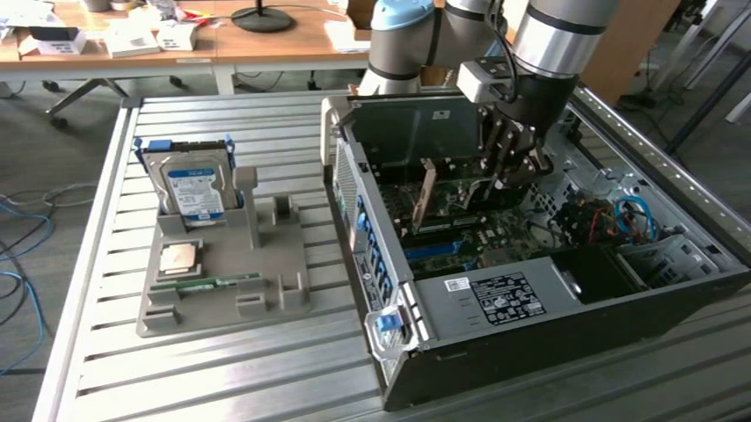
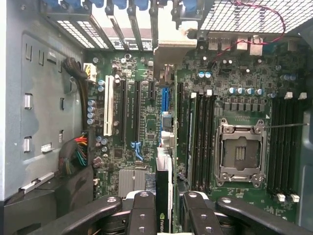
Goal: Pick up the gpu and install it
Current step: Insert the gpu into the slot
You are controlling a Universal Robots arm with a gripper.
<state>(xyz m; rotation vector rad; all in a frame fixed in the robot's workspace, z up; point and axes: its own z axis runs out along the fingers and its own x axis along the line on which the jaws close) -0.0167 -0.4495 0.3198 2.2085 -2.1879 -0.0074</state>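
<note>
My fingers [image 2: 143, 213] are deep inside the open computer case [image 1: 493, 299], which lies on its side on the table [image 1: 235, 378]. They are pinching the gpu [image 2: 164, 188] by its upper edge. The card stands edge-on between them and runs forward, away from them, to its silver bracket [image 2: 171, 46] at the rear wall of the case. Below the card, on the motherboard [image 2: 146, 127], I see the blue slot [image 2: 165, 100], which I take to be the one it must enter. I cannot tell if the contact edge is already in this slot or only above it.

The first danger, I think, is alignment. If the card is turned a little or tilted in my grip, its edge can land beside the blue slot, and pressing then would load the board and not seat the card. The second is the bracket: it can catch on the metal frame of the rear wall and hold that end high, so the card goes in crooked. The third is my narrow hold. Under a push the card can slip or rotate between my fingers. Close to one side stand the black memory slots [image 2: 200, 137] and the open CPU socket [image 2: 242, 152], and close to the other the white slot [image 2: 111, 105], so a sideways slide could strike them.
</note>
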